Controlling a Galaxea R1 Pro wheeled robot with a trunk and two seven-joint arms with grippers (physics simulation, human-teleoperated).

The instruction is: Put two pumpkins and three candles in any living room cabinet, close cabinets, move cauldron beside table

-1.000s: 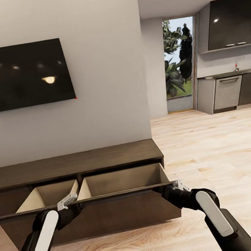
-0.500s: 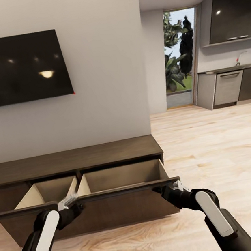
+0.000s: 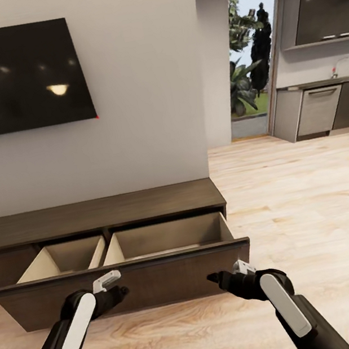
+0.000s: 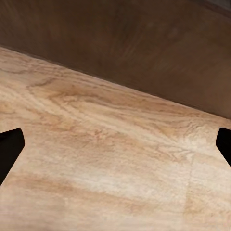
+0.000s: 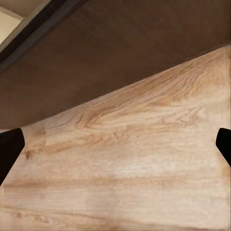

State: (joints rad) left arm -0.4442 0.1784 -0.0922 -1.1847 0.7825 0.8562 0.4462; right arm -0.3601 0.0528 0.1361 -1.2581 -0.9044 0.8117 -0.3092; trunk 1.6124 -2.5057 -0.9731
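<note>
A: Where's the cabinet (image 3: 124,246)?

B: Right ahead of both grippers, drawers pulled out, pale insides look bare.

A: Grippers?

B: Left gripper (image 3: 122,291) and right gripper (image 3: 214,277) sit low by the front panel, fingers spread wide, holding nothing. Touching it? Can't tell.

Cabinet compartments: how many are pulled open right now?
2. The left compartment and the wider right compartment sit side by side in the cabinet; both look empty, though the front panel hides their near floors.
</note>
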